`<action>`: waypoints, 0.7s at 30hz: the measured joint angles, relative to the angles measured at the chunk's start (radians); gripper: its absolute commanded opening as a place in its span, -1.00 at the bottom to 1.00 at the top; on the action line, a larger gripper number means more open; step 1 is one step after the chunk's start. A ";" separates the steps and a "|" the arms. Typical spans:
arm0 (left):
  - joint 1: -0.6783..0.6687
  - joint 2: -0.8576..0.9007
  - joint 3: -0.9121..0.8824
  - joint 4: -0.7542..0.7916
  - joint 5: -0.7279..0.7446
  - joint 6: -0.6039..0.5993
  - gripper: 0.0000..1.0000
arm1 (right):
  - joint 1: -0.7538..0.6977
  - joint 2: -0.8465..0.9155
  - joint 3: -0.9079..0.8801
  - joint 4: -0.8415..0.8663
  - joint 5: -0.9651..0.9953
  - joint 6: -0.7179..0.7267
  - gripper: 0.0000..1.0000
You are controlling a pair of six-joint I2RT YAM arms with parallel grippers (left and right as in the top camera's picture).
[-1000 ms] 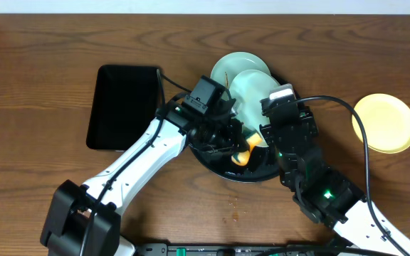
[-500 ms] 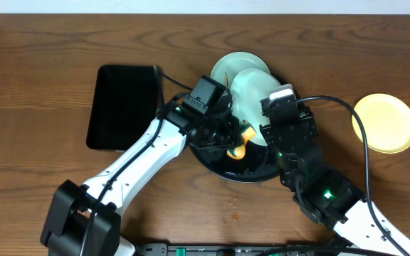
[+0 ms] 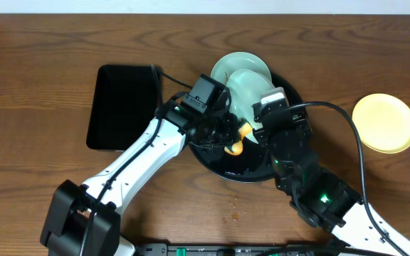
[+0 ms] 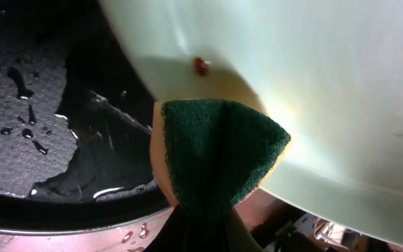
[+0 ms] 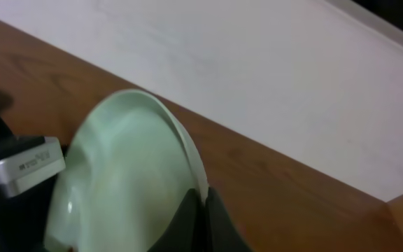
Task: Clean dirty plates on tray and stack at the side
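Your left end effector [image 4: 201, 225] is pinched tight on the sponge [image 4: 215, 154], orange side pressed to the pale plate [image 4: 313, 91] that your right end effector [image 5: 203, 206] clamps by the rim, tilted above the round tray [image 3: 244, 176]. A brown smear [image 4: 201, 65] sits just beyond the sponge's tip, so push the pad up across that spot in short, firm strokes, and brace the plate so it doesn't pivot in the grip. Work over the tray so drips land inside. A second pale plate [image 3: 235, 62] lies at the tray's far side; the yellow plate [image 3: 384, 122] sits on the counter [image 3: 48, 57] well right of the tray.
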 measured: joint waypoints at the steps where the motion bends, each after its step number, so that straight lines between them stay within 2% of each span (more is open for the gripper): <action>1: 0.000 0.000 0.000 0.000 -0.004 0.000 -0.85 | 0.000 -0.001 0.000 0.005 0.002 -0.004 -0.98; 12: 0.008 0.000 0.000 0.002 -0.072 0.000 -0.85 | 0.029 -0.061 0.000 0.009 0.022 -0.023 -0.98; 13: 0.011 0.000 0.000 0.000 -0.074 0.000 -0.85 | 0.029 -0.064 0.000 0.005 0.023 -0.022 -0.92; 15: 0.016 0.000 0.000 -0.008 -0.077 0.000 -0.85 | 0.028 -0.066 0.000 -0.022 0.024 -0.002 -0.58; 19: 0.019 0.000 0.000 -0.018 -0.086 0.005 -0.85 | -0.029 -0.064 0.000 -0.134 -0.026 0.054 -0.08; 21: 0.019 0.000 -0.001 -0.020 -0.087 0.005 -0.85 | -0.102 -0.058 0.000 -0.180 -0.096 0.079 0.07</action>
